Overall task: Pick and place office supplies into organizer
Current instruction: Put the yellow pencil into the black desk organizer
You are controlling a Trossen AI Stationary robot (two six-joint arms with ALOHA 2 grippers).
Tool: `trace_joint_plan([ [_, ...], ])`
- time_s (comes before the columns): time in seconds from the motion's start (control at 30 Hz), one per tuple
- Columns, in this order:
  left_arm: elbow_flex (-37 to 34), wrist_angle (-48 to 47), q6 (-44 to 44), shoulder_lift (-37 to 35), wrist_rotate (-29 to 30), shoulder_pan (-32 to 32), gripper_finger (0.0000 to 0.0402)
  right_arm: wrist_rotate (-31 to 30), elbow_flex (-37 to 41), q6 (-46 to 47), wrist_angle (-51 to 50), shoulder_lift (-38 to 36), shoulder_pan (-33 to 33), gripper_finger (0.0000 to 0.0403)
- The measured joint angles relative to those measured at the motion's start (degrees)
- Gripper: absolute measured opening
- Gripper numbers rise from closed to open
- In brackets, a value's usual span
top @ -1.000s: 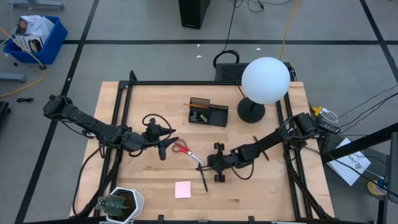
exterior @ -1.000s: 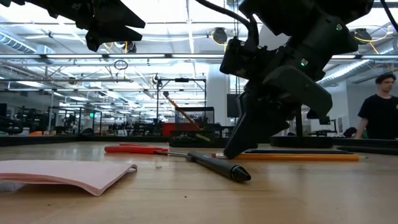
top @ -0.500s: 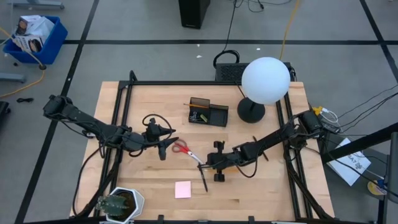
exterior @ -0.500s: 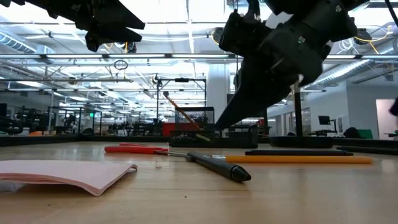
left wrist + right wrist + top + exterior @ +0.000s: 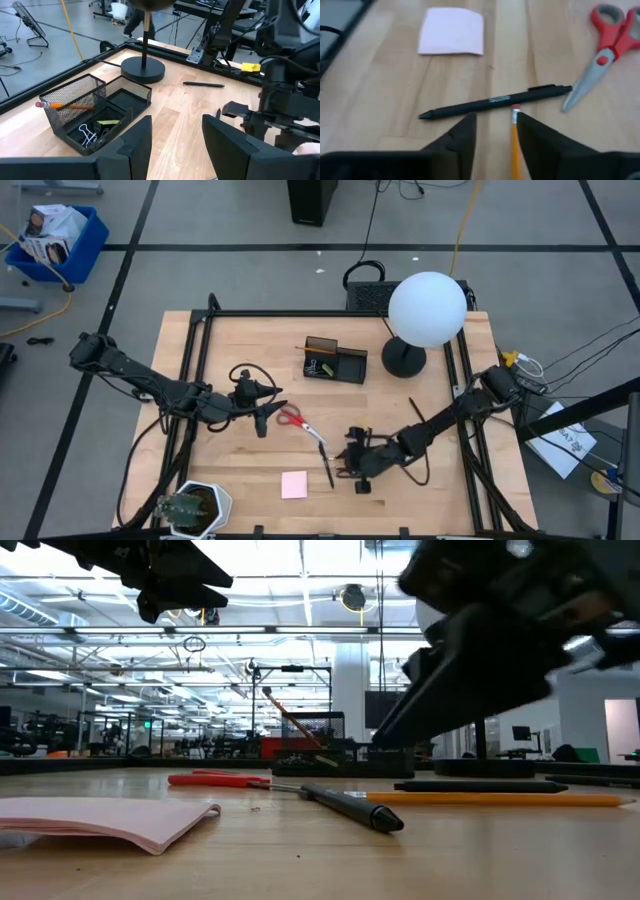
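The black mesh organizer (image 5: 334,361) stands mid-table and holds a pencil and clips (image 5: 90,134). Red-handled scissors (image 5: 292,418) lie flat just right of my left gripper (image 5: 264,418), which hangs open above the table with nothing between its fingers (image 5: 175,125). A black pen (image 5: 495,102) lies across the end of an orange pencil (image 5: 514,135). My right gripper (image 5: 493,122) hovers open over the pencil's eraser end, clear of the table (image 5: 480,680). A pink sticky-note pad (image 5: 294,484) lies near the front edge. Another black pen (image 5: 413,412) lies at the right.
A lamp with a round black base (image 5: 404,358) and a white globe (image 5: 427,308) stands at the back right. A potted plant (image 5: 195,508) sits at the front left corner. A black frame rail (image 5: 190,380) borders the wooden top.
My right gripper has lifted its tips off the table beside the pencil, tipped to a flatter slant and swung toward the table's near edge. The pencil and the pen still lie on the table.
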State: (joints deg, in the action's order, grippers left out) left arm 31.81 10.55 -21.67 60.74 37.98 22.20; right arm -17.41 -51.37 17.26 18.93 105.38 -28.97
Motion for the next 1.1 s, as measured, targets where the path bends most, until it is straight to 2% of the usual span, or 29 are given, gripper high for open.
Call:
trace_joint_plan([
  [0.1, 0.0, 0.0, -0.1, 0.0, 0.0, 0.0, 0.0179, -0.8, 4.5, 0.5, 7.5, 0.0, 0.1, 0.0171],
  [0.2, 0.0, 0.1, -0.8, 0.0, 0.0, 0.0, 0.0179, -0.9, 7.8, 2.8, 11.2, 0.7, 1.0, 0.0183],
  [0.47, 0.0, 0.0, -0.6, 0.0, 0.0, -0.1, 0.0179, -2.0, 8.6, 2.5, 20.5, 7.8, 1.1, 0.0174],
  [0.63, 0.0, 0.0, -0.6, 0.0, 0.0, -0.1, 0.0179, -2.1, 8.5, 2.4, 21.8, 11.3, 1.1, 0.0163],
  [0.87, 0.0, -0.1, -0.6, 0.0, 0.0, -0.1, 0.0179, -2.2, 8.5, -1.1, 21.1, 14.0, 0.0, 0.0126],
  [1.1, 0.0, 0.0, -0.6, 0.0, -0.4, -0.1, 0.0179, -1.6, 8.8, 1.0, 17.5, 14.1, 0.0, 0.0049],
])
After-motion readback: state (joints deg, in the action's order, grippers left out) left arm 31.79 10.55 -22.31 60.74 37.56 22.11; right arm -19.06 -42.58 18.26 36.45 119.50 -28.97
